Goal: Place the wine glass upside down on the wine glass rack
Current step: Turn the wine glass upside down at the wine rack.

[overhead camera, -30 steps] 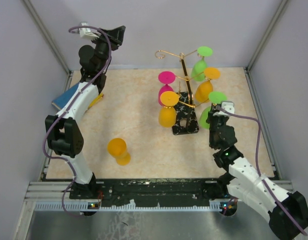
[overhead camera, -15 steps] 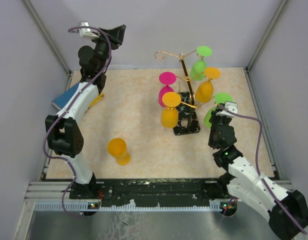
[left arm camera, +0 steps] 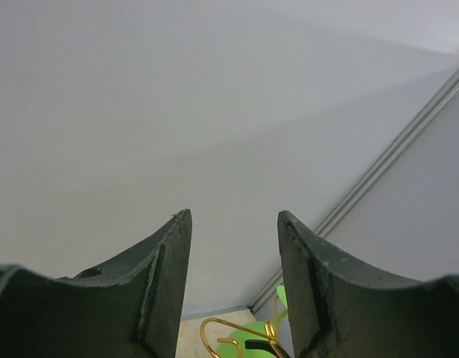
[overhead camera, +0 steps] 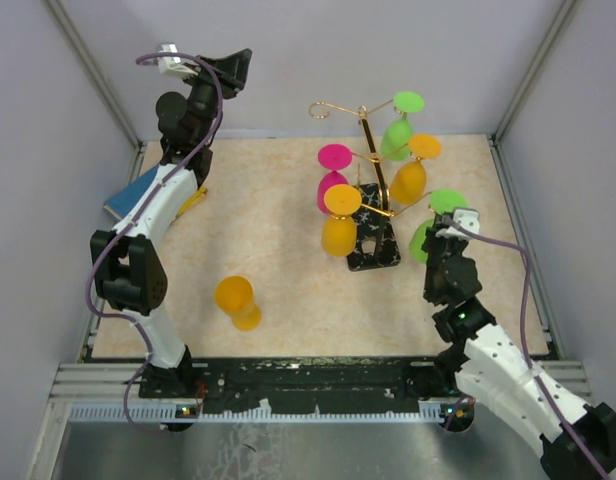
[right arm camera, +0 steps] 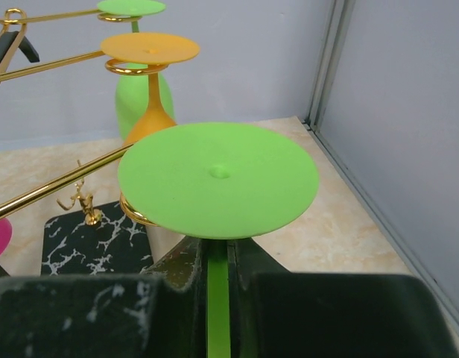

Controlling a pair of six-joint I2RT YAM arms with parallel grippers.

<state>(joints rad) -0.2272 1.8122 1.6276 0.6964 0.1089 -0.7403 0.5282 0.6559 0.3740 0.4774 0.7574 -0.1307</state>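
1. Wine glass (right arm camera: 218, 177), green and turned foot-up, hung at the near right side of the wine glass rack (overhead camera: 371, 150), its thin stem pinched between the closed fingers of the right gripper (right arm camera: 217, 257).
2. Its flat foot sat just above a gold curl (right arm camera: 134, 211) ending one of the rack's arms. Whether the stem was threaded inside that curl or merely beside it could not be told.
3. Other hanging glasses (overhead camera: 339, 200) already filled the rack's arms on the left and far sides, close to the incoming one.
4. Far to the left of the rack, the left gripper (left arm camera: 233, 224) was raised high, fingers spread and holding nothing. An orange glass (overhead camera: 237, 300) waited on the table (overhead camera: 278, 200), to the near left of the rack.
5. Letting go looked like the risky part. If the stem was not fully inside the curl, the glass would likely slip off and drop beside the rack's base.
6. A sideways push on the thin wire arm could sway the rack and knock down its neighbours. A fast pull-back could also drag the foot off the curl.
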